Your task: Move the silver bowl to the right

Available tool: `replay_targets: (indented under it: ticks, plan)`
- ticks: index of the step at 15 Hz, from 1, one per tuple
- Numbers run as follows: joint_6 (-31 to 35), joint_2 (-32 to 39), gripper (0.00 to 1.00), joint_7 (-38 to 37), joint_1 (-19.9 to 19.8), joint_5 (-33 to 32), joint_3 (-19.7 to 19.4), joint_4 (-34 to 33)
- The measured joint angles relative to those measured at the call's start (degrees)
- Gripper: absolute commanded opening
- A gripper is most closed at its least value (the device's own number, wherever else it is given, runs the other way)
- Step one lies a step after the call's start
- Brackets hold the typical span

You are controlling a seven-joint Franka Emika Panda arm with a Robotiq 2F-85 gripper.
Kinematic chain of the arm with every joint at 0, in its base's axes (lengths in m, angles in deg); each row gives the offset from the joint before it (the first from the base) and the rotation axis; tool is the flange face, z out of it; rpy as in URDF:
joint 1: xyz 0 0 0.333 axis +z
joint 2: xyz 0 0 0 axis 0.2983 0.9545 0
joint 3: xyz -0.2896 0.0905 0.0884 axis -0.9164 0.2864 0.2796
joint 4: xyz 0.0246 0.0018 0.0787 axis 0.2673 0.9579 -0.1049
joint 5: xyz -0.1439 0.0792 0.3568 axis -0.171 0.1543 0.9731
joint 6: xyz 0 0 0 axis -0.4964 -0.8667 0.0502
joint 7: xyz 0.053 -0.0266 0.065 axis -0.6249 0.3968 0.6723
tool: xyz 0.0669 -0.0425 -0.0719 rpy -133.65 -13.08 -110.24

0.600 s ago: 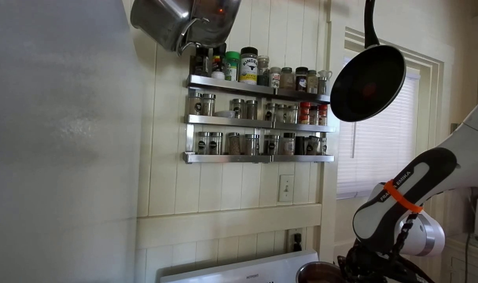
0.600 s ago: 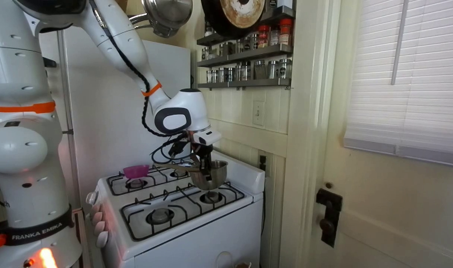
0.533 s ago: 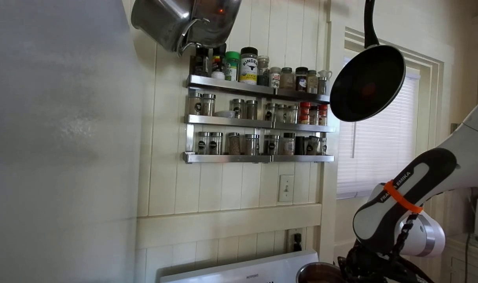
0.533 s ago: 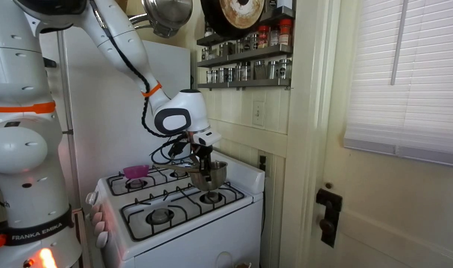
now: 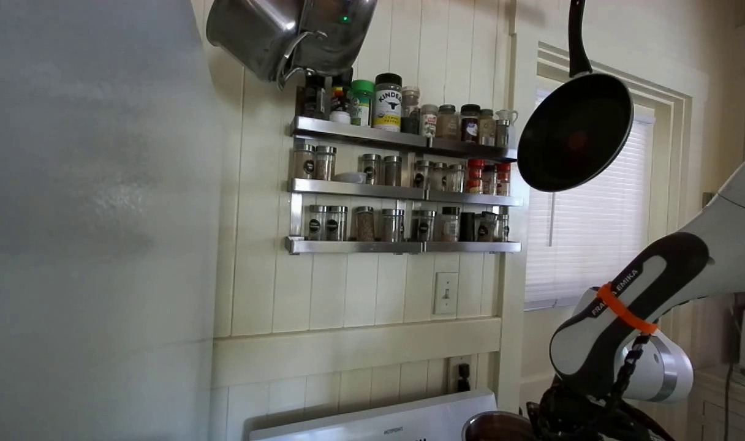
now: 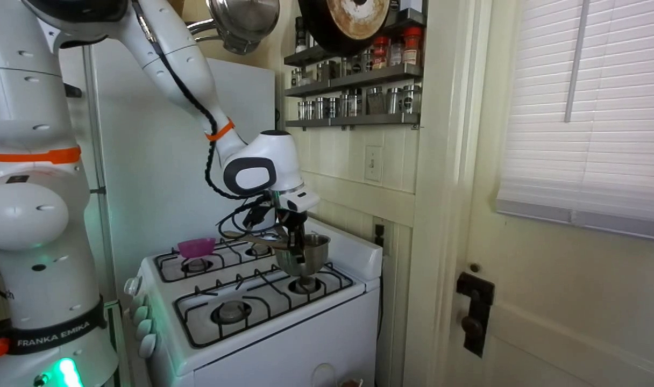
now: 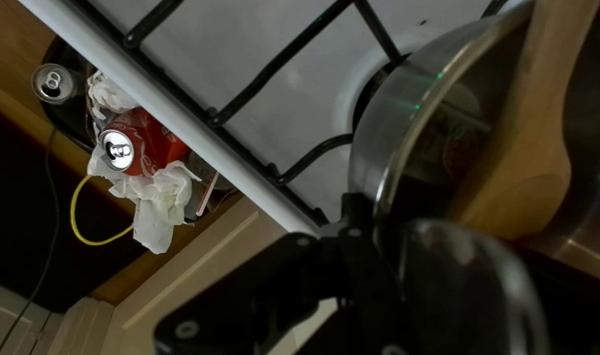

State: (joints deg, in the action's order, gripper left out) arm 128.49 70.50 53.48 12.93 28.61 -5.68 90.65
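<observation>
Arm [image 6: 190, 67] bent, gripper [image 6: 299, 257] pointing down, seemingly clamped.

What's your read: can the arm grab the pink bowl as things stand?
Probably not: the claw is shut on the silver bowl, so grabbing the pink bowl likely means letting go first.

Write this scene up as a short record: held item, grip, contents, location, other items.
Held item: silver bowl
Grip: fingers closed on its rim, one outside, the other apparently inside
Contents: wooden spoon, handle sticking out past the rim
Location: over a rear burner of the stove; resting or lifted, cannot tell
Other items: pink bowl on the stove; red can and crumpled paper below the stove's edge
</observation>
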Motion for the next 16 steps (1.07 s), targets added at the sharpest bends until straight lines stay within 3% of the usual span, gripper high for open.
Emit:
replay_targets:
  ticks: [13,14,15,16]
  plan:
    - [-2.1,1.3,0.04,-1.1,0.0,0.6,-1.3,-0.8]
    - [-2.6,1.2,0.40,-1.1,0.0,0.6,-1.3,-0.9]
    - [-3.1,1.0,0.40,-1.1,0.0,0.6,-1.3,-0.9]
    - [-3.5,1.0,0.47,-1.3,0.0,0.4,-1.3,-0.9]
